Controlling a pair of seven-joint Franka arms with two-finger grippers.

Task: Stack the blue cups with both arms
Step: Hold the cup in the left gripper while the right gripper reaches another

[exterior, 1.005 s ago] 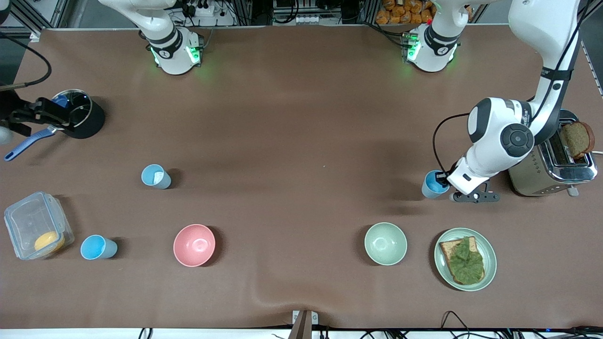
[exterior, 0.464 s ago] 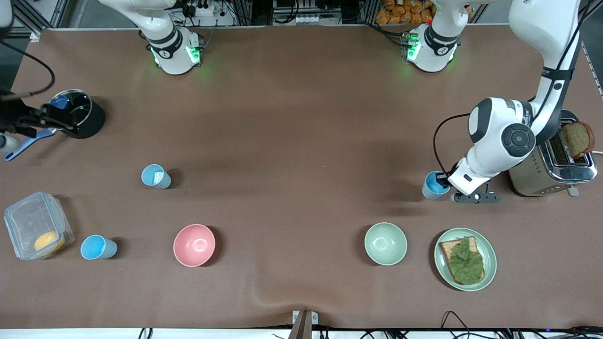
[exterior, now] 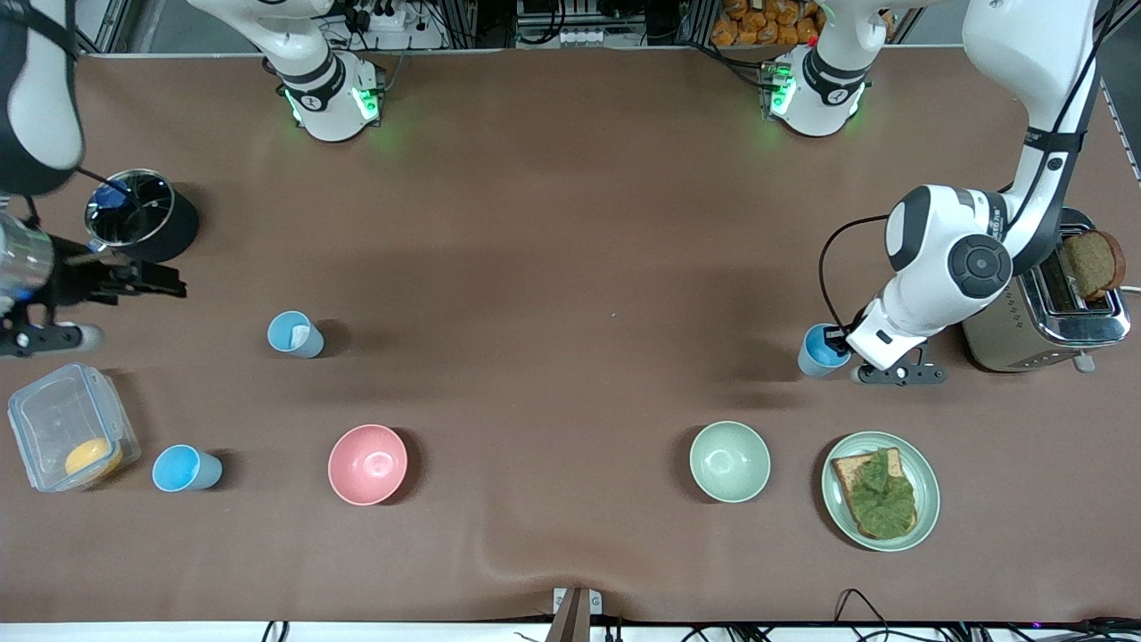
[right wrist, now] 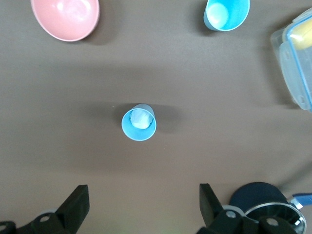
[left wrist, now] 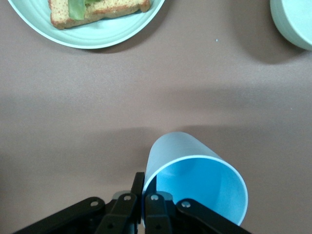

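Observation:
Three blue cups show. My left gripper (exterior: 836, 340) is shut on the rim of one blue cup (exterior: 817, 350), one finger inside and one outside; the wrist view shows this cup (left wrist: 195, 178) in my left gripper (left wrist: 144, 184). A second cup (exterior: 295, 334), with a white patch inside, stands toward the right arm's end and shows in the right wrist view (right wrist: 139, 122). A third cup (exterior: 185, 469) stands nearer the front camera (right wrist: 226, 12). My right gripper (exterior: 150, 281) is open and empty in the air between the black pot and the white-patch cup (right wrist: 144, 195).
A pink bowl (exterior: 367, 464) and a pale green bowl (exterior: 729, 461) sit near the front. A plate with bread and lettuce (exterior: 927, 499) and a toaster (exterior: 1025, 334) flank the left gripper. A black pot (exterior: 169, 236) and a plastic box (exterior: 53, 415) are by the right arm.
My right gripper has swung away from the black pot and now hangs over the table beside it, toward the white-patch cup. The left gripper and its cup have hardly moved.

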